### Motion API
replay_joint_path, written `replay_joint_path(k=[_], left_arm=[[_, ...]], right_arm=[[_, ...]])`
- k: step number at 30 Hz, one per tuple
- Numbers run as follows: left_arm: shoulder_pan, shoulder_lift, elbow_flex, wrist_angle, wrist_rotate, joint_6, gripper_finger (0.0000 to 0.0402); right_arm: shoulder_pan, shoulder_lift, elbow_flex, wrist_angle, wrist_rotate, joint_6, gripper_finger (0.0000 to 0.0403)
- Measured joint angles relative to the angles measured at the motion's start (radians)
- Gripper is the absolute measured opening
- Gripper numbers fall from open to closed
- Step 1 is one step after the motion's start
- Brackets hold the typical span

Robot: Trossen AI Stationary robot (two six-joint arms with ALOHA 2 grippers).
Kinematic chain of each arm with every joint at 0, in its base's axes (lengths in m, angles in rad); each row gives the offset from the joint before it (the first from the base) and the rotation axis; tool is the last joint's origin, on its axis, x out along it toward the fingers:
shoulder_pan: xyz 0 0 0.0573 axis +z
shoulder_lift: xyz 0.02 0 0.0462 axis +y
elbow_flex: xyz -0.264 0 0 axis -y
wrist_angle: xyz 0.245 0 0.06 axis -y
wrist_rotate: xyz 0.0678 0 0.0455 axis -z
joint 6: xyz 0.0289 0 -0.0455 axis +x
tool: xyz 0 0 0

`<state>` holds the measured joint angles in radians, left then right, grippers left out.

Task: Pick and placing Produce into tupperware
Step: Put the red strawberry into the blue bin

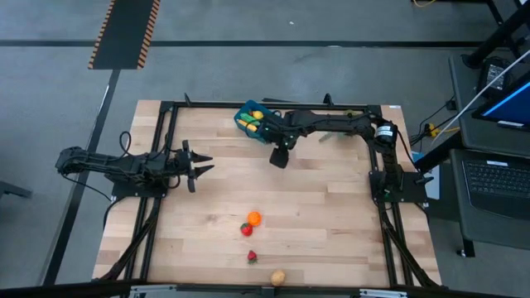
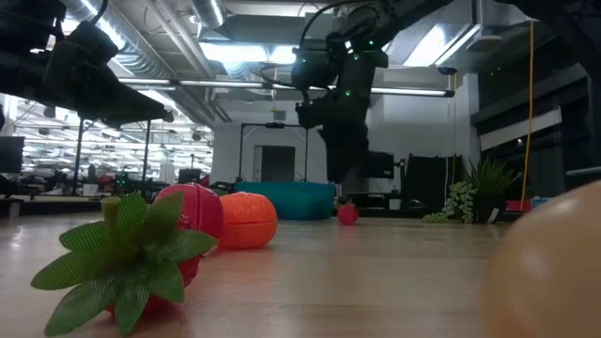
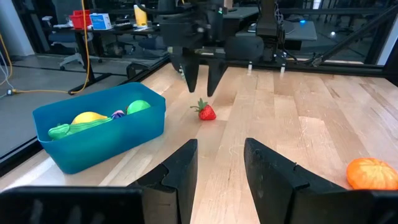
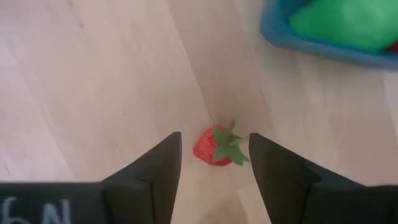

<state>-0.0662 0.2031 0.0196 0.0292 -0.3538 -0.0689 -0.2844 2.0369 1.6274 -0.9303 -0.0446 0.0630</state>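
While four produce [image 1: 253, 218] lie loose, one strawberry [image 4: 216, 146] sits by tupperware [image 3: 118, 134].

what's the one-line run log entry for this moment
right tool: open, above strawberry beside tupperware | left tool: open, empty, waiting at table's left | tupperware: partly filled

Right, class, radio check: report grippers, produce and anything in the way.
Right gripper open, poised over strawberry beside blue tupperware. Left gripper open, empty, waiting at table's left. Nothing blocking the strawberry.
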Motion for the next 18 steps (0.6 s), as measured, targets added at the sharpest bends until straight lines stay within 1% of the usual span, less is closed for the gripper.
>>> replay_joint_path(k=[3,6,11,18], left_arm=[[0.000,0.000,0.000,0.000,0.000,0.000,0.0124],[0.000,0.000,0.000,0.000,0.000,0.000,0.0124],[0.000,0.000,0.000,0.000,0.000,0.001,0.0124],[0.000,0.000,0.000,0.000,0.000,0.001,0.0124]], right_arm=[[0.000,0.000,-0.002,0.000,0.000,0.098,0.0189],[0.000,0.000,-0.031,0.035,0.000,0.178,0.0189],[0.000,0.000,-0.076,0.031,0.000,0.309,0.0189],[0.000,0.000,-0.095,0.059,0.000,0.429,0.0189]])
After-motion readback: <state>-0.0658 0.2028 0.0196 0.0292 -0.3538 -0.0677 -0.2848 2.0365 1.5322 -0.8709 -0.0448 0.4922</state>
